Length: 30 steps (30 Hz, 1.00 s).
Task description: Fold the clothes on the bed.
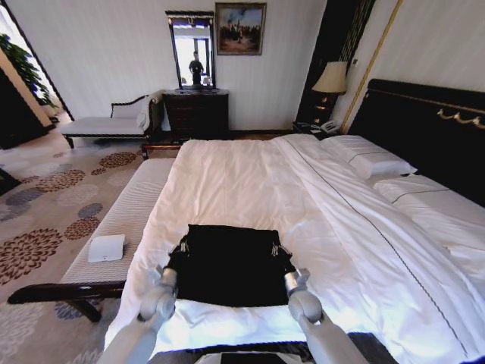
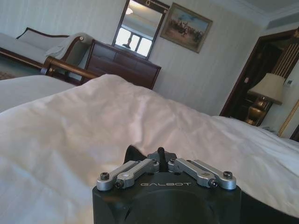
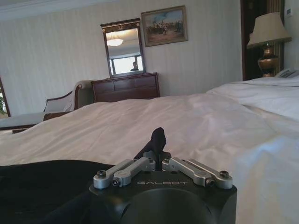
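Observation:
The clothes, a black T-shirt (image 1: 227,265), lie as a flat dark rectangle on the bed's white duvet (image 1: 227,182), close to its foot edge. My left gripper (image 1: 180,249) is shut on the shirt's left far corner, and my right gripper (image 1: 282,252) is shut on the right far corner. In the left wrist view the left gripper (image 2: 161,157) has its jaws together with a tuft of black cloth (image 2: 133,154) beside them. A peak of black fabric (image 3: 157,139) sticks up from the closed right gripper (image 3: 156,156) in the right wrist view.
A white striped bench (image 1: 129,208) with a small white box (image 1: 106,248) runs along the bed's left side. Pillows (image 1: 371,163) and the dark headboard (image 1: 424,129) are at the right. A dresser (image 1: 195,114), chaise (image 1: 106,125) and lamp (image 1: 331,80) stand by the far wall.

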Available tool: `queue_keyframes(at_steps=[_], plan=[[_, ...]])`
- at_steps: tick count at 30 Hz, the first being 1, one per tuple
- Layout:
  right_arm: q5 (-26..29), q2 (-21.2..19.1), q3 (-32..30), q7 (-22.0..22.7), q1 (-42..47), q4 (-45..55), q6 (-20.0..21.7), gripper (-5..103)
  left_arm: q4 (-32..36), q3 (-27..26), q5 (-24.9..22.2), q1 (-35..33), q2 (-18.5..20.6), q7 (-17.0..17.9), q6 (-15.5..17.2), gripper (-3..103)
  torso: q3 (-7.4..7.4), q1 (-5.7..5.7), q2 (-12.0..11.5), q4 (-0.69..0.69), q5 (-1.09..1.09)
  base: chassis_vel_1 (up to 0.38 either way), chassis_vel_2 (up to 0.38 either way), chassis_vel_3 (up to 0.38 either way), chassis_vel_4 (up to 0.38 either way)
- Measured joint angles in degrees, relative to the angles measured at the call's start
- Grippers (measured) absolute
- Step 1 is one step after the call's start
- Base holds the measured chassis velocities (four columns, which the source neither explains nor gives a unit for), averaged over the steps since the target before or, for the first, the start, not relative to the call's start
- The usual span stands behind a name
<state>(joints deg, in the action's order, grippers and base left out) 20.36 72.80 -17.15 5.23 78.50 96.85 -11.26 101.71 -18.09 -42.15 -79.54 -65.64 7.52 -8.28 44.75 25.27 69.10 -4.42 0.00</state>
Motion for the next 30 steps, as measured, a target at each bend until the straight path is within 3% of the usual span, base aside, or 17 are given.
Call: queue_keyframes(at_steps=[14,30], plan=[[0.5,1.4,-4.7,-1.2,7.0,6.1,-0.6,1,3.2,-2.5,-0.3,-4.3,-0.1,-0.2,-0.5,2,0.0,0.01,0.0,0.0,0.0,0.0,0.0,0.0,0.0],[-2.2,3.1,-5.1,-2.6,12.8,6.5,-3.5,1,5.6,-2.4,3.1,-10.1,0.4,-0.8,-1.7,2,0.0,0.01,0.0,0.0,0.0,0.0,0.0,0.0,0.0]])
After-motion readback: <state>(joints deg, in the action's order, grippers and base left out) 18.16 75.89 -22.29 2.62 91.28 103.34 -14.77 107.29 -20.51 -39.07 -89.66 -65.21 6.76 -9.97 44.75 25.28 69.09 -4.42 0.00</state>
